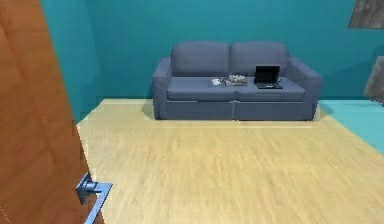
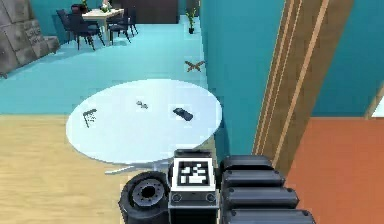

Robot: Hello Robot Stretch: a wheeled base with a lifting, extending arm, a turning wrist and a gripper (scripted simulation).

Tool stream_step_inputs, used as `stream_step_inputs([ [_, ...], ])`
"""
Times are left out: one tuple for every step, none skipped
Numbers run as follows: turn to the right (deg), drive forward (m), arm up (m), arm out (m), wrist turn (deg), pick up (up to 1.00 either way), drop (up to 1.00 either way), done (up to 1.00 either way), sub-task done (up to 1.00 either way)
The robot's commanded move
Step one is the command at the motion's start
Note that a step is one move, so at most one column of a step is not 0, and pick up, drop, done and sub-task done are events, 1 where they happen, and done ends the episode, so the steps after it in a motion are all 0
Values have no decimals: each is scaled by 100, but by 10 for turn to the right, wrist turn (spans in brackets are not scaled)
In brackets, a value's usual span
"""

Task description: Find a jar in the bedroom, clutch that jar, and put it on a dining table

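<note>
Pincer [image 2: 148, 197] near round white table [image 2: 120, 135]; dining table [image 2: 103, 13] beyond.

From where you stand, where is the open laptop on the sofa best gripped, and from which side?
Probably the front edge of its flat base, coming from the room side. The laptop sits on the sofa seat with its lid upright at the back, screen facing the room, so that low edge is free; the lid might fold.

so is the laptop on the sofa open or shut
Open: the laptop sits on the sofa seat with its dark screen standing upright behind its base.
</note>
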Motion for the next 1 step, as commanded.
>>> stream_step_inputs([
  [450, 0, 0, 0, 0, 0, 0, 0, 0],
])
